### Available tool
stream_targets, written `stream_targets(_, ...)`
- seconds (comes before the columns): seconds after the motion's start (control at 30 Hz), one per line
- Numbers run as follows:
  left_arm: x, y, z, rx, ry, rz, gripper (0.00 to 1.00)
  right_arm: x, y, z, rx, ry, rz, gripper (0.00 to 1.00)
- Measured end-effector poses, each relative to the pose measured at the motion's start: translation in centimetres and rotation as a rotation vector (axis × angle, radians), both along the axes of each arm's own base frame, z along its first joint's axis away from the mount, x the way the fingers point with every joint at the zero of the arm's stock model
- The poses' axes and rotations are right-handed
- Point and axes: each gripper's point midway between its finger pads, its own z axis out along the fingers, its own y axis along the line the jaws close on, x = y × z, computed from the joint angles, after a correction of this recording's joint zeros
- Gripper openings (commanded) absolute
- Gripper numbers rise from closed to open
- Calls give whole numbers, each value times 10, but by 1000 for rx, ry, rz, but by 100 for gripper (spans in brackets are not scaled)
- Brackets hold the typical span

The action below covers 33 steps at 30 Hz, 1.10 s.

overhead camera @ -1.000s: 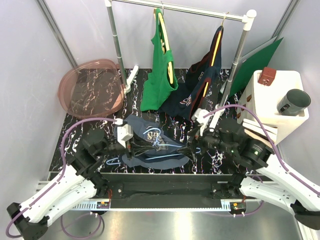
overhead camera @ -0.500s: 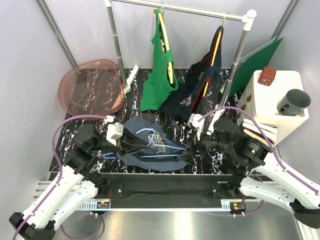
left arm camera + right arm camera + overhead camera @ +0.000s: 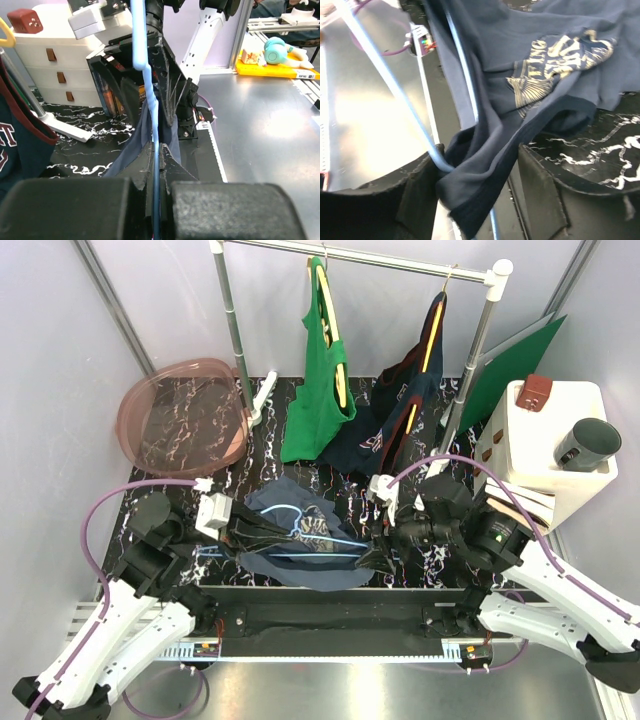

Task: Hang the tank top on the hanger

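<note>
- My left gripper is fully closed on the hanger; the thin light-blue wire rises straight out of the seam between its 2 fingers
- From above, this gripper sits high over the worktop at the left edge of the tank top
- My right gripper is partly open, with 1 finger on each side of a bunched fold of the tank top's dark hem
- A bend of the hanger wire rests against the inner face of 1 finger there, and the fabric is draped over it
- The other finger stands right beside the cloth; I cannot tell whether it touches
- The tank top hangs from the hanger over the worktop between my 2 grippers, near the front edge, with its light graphic facing up and the hanger wire running across it
</note>
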Motion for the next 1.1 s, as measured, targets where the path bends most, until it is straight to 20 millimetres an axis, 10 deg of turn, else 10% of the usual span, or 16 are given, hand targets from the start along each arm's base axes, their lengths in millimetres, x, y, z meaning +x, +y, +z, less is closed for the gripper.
stream_targets(0.2,1,0,-7,22,17,6,0,-15,1,7,36,22,72,50)
stream_targets(0.53,1,0,-8,24,20,8,0,-32,-1,18,81,26,142,0)
stream_targets(0.67,2,0,-8,27,25,12,0,-35,0,18,82,26,158,0)
stream_targets(0.97,15,1,-5,19,33,89,99,-19,-7,24,88,-45,46,0)
stream_targets(1.1,28,0,-5,15,59,156,99,-7,-13,26,111,-84,-45,0)
